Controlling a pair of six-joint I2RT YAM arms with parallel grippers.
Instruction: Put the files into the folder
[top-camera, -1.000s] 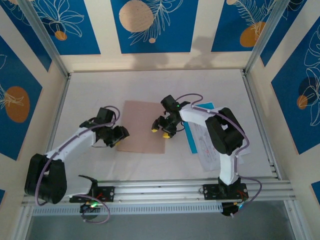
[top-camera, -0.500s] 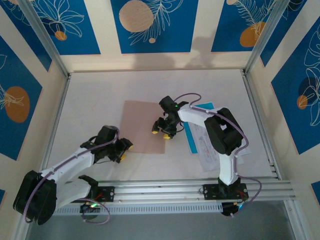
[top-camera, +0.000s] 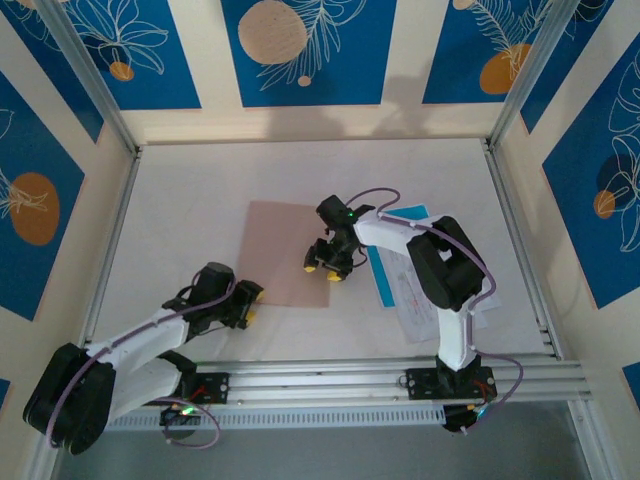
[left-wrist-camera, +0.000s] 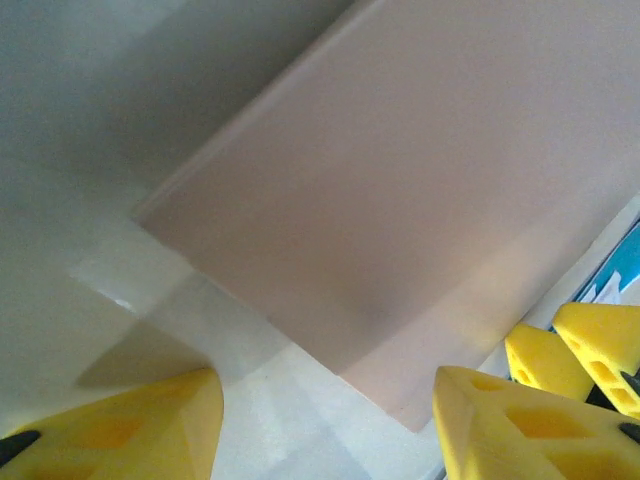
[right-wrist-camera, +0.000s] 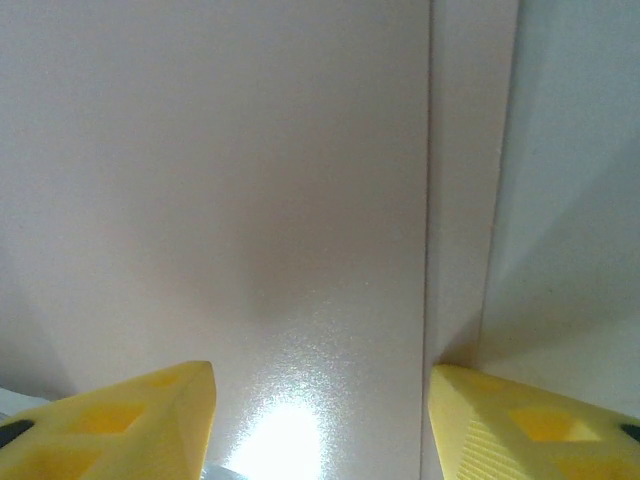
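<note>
The folder (top-camera: 285, 250) lay flat in the middle of the surface (top-camera: 200, 190). The right jaws hung spread wide over its right edge, gripping nothing, with a yellow pad (right-wrist-camera: 130, 410) on either side. The left jaws, likewise open and empty, hovered by its near-left corner. The files (top-camera: 408, 285) lay just right of the folder, with the cyan sheet (top-camera: 384, 288) peeking out.

No text, label, brand or number can be read in any view. The files (top-camera: 405, 290), right of the folder (top-camera: 280, 250) on the desk (top-camera: 190, 200), carry faint printed marks, too small to make out from above. The folder's face is plain and unmarked in the top and wrist views. The wall panels (top-camera: 300, 50) bear drawn leaves and discs, not lettering.
</note>
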